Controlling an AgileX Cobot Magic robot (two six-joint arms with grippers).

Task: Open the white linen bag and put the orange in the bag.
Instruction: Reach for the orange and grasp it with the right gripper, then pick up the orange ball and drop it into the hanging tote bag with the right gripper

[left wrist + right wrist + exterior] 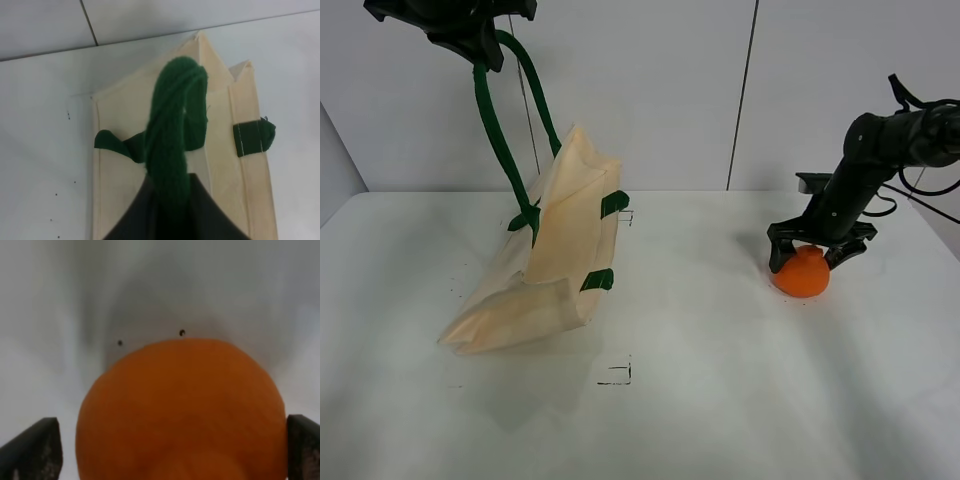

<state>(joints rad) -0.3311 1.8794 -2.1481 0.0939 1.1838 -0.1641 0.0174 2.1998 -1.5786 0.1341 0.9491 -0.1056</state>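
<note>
Right gripper (817, 250), fingers apart, straddles the orange (801, 275) at centre right; judged firm, round, roll-prone, best held across its middle. Left gripper (478, 55) clamps strap handle (492, 125).

Exterior high: looked down from above onto whole tabletop (720, 400), wall (650, 90) behind. Left wrist: pointed down, close over white linen bag (120, 115). Right wrist: almost against orange (180, 410). Both seen in exterior view too.
</note>
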